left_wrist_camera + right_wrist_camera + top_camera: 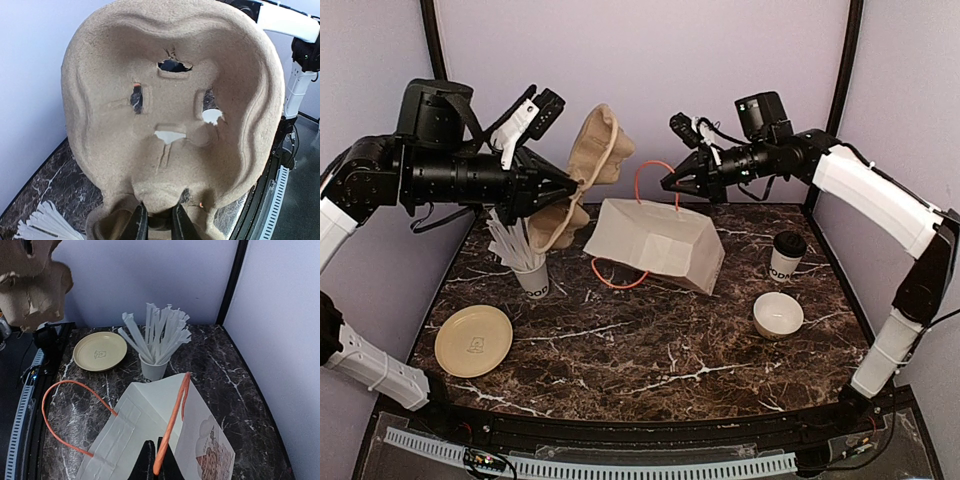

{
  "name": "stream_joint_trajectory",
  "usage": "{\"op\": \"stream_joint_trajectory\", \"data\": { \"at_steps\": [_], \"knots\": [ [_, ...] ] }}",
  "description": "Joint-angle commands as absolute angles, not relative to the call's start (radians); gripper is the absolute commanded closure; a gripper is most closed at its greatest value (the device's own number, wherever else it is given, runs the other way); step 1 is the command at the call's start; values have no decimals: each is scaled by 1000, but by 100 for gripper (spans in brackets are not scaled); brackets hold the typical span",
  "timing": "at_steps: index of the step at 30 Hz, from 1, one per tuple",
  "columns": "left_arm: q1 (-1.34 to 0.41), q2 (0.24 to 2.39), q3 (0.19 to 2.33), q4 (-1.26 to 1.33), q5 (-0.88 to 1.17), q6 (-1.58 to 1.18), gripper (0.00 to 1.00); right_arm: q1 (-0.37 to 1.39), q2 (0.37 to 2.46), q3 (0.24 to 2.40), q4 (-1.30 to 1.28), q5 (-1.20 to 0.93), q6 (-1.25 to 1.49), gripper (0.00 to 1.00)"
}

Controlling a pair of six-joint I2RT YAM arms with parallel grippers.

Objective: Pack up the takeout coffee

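Note:
The takeout coffee, a small white paper cup with a black lid, stands upright at the right back of the table, apart from both grippers. A white paper bag lies tilted in the middle with orange handles. My right gripper is shut on the bag's upper orange handle, above the bag; the right wrist view shows the right gripper with the cord pinched between its fingers. My left gripper holds a brown pulp cup carrier in the air at the left; the left gripper is shut on the middle of the carrier.
A white cup of straws stands at the left, below the carrier. A yellow plate lies at the front left. A low white bowl sits in front of the coffee. The bag's second orange handle loops onto the table.

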State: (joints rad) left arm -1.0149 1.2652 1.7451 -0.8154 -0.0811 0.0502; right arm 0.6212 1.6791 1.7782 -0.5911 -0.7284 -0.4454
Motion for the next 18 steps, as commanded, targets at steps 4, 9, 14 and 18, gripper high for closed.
{"op": "stream_joint_trajectory", "data": {
  "at_steps": [4,9,14,18],
  "knots": [
    [-1022,1150,1540,-461,195,198,84,660,1609,1738,-773,-872,-562,100],
    [-1026,1153,1490,-347,359,219,83,676,1593,1744,-870,-917,-602,100],
    [-1070,1197,1508,-330,415,280,83,684,1588,1788,-989,-942,-649,100],
    [-1106,1232,1493,-309,434,309,83,684,1572,1776,-1021,-935,-674,100]
  ]
}}
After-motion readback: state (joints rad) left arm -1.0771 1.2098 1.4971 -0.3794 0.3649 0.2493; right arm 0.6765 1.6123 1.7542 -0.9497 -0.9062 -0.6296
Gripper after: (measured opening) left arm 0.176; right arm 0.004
